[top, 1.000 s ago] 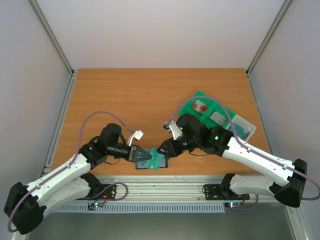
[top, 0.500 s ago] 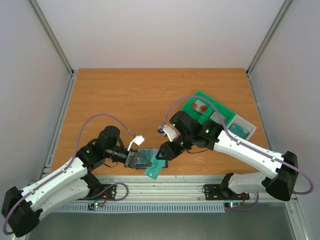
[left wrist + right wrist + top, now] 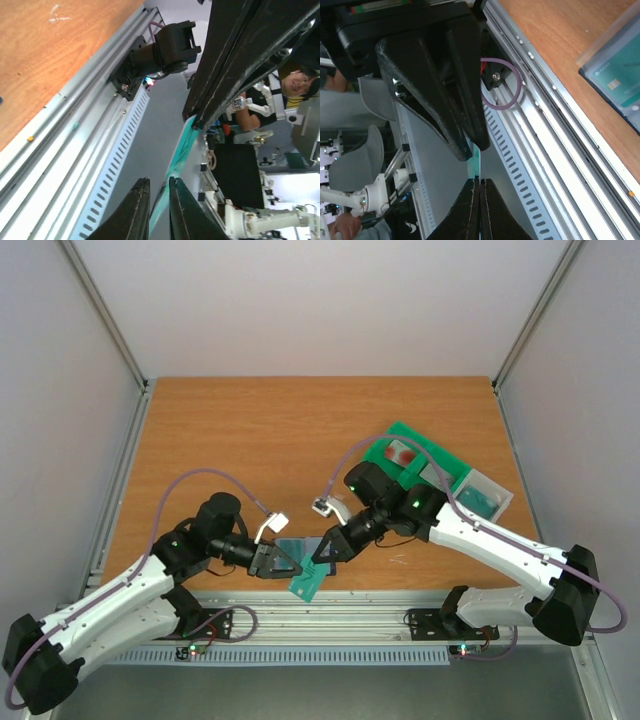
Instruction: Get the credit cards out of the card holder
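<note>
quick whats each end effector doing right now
left end effector: nearly shut around the teal card edge, grip unclear
right end effector: shut on the teal card

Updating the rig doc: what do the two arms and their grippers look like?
The left arm and right arm have white link shells, black joint housings and a looping lilac cable each. A green status light glows on the right arm. The left gripper and right gripper are black, with two tapered, matte wedge fingers.
</note>
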